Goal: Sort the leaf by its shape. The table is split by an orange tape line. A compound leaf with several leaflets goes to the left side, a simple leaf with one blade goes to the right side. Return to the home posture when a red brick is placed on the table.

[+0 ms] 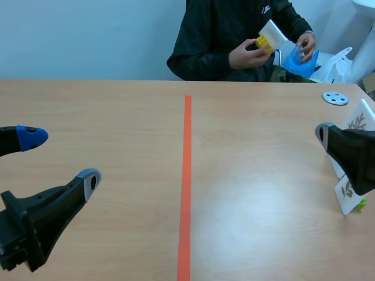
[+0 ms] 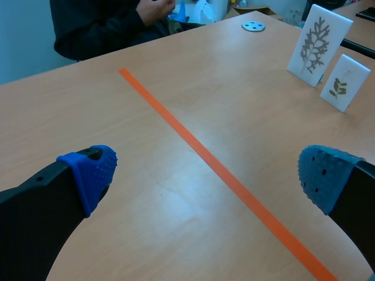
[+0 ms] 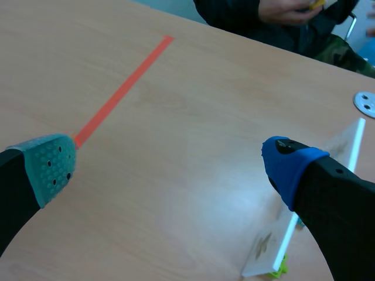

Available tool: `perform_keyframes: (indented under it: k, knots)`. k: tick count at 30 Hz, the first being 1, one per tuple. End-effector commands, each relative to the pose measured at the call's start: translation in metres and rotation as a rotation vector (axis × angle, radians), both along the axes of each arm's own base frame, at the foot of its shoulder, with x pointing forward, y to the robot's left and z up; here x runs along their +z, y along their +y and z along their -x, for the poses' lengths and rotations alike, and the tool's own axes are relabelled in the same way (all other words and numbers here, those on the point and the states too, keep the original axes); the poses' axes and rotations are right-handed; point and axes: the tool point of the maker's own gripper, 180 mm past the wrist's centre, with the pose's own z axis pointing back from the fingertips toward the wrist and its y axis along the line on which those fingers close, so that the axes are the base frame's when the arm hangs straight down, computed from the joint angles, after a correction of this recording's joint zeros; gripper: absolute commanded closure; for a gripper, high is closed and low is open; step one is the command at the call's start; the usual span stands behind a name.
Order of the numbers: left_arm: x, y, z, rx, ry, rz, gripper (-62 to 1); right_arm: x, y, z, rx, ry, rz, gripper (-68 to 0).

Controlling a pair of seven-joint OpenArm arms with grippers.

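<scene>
Two grippers, both spread wide and holding nothing. The left gripper [image 1: 58,157] is hovering at the lower left of the scene view, pads well apart over bare wood. The right gripper [image 3: 170,167] is sitting at the right edge, fingers likewise parted with only table between them.

The orange tape line [image 1: 186,187] is running up the middle of the frame, between the two arms. I am seeing no leaf on the left half.

The small leaf card [image 1: 348,196] is standing upright on a green foot [image 1: 361,203] at the lower right of the scene view, partly hidden by the right arm's finger. In the right wrist view it is sitting just beside the blue-padded finger, outside the gap. The large leaf card [image 2: 318,44] is standing just behind it, further up the right edge. Both are right of the tape and well apart from the left gripper.

I am reading the large leaf as feathery and branching, and the small one as a sprig of several leaflets. That is pointing to the left side for both, though the small print is hard to make out.

I am judging nothing sorted yet, so the picking and carrying are all left to do. No red brick is showing on the table, so nothing is calling for home.

Further off, a grey disc [image 1: 335,98] is lying at the upper right. A person [image 1: 234,35] is sitting across the table at the top, handling a yellow thing [image 1: 263,42] and a blue bag [image 1: 302,61].
</scene>
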Motion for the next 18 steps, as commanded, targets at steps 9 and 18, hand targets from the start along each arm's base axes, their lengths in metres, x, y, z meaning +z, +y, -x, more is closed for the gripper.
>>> perform_keyframes:
  k: [9, 18]
  knots:
    - [0.003, -0.003, 0.000, -0.005, -0.003, 0.010, -62.3, -0.019, 0.059, 0.007, 0.140, 0.061, -0.100, -67.9]
    - [0.003, -0.003, 0.000, -0.004, -0.002, 0.009, -62.3, -0.024, 0.071, 0.009, 0.159, 0.075, -0.105, -67.9]
